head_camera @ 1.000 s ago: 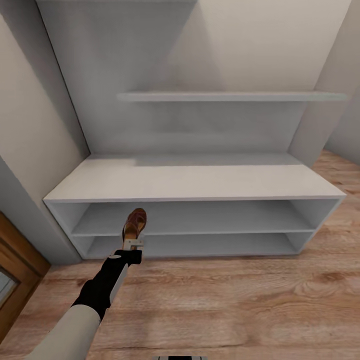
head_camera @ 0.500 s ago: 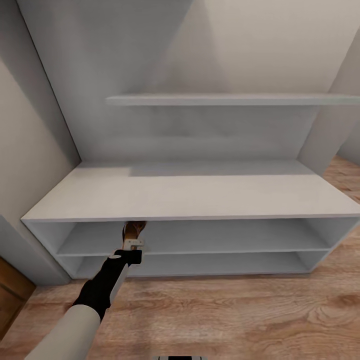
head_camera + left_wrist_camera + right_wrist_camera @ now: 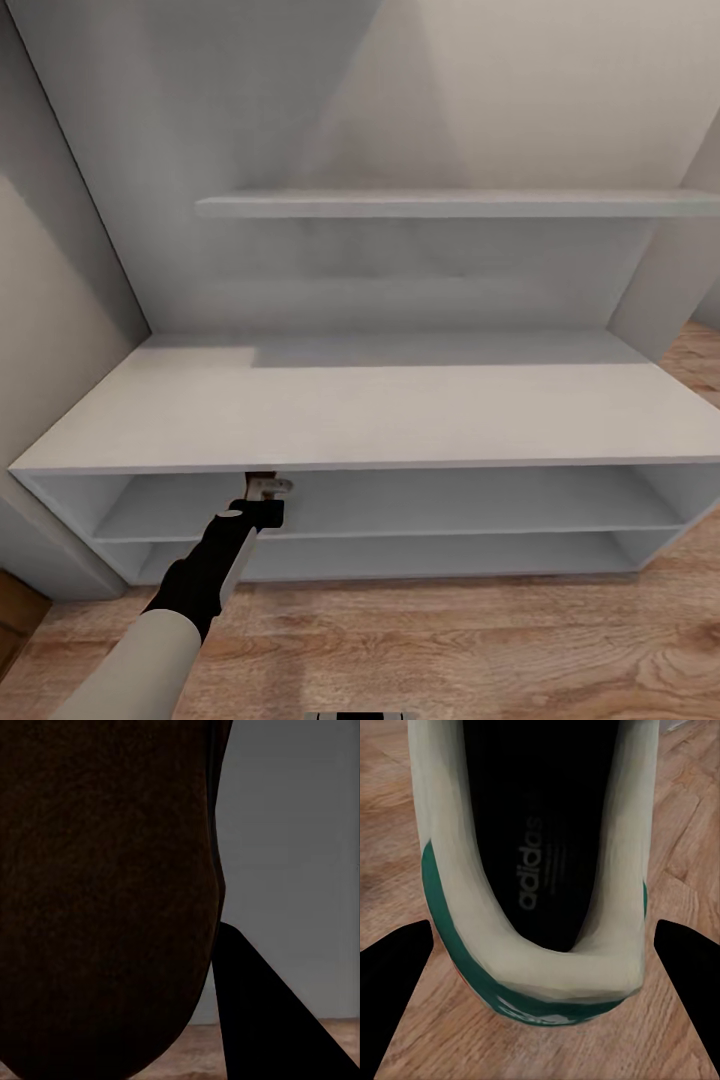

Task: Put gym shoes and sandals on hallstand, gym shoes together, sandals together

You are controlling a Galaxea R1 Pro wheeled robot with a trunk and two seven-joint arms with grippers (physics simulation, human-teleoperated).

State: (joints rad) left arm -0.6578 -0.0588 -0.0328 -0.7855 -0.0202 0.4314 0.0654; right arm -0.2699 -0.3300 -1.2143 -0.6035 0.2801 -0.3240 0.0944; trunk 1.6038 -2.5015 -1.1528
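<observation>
My left tool [image 3: 268, 490], clamped on a sandal [image 3: 105, 892], points toward twelve o'clock, sandal lengthwise under the hallstand [image 3: 360, 420] bench top. Right tool [image 3: 540, 945] straddles a gym shoe [image 3: 536, 877], seemingly clamped.

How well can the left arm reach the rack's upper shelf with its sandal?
Probably yes: the left gripper is at the rack's open upper tier, the sandal poking under the top board, nothing blocking.

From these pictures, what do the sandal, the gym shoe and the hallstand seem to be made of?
The sandal: probably leather, matte dark brown with faint grain. The gym shoe: smooth off-white upper with a green band, perhaps leather or synthetic, over a dark printed insole. The hallstand: flat pale grey boards, seemingly painted or laminated wood, no grain visible.
</observation>
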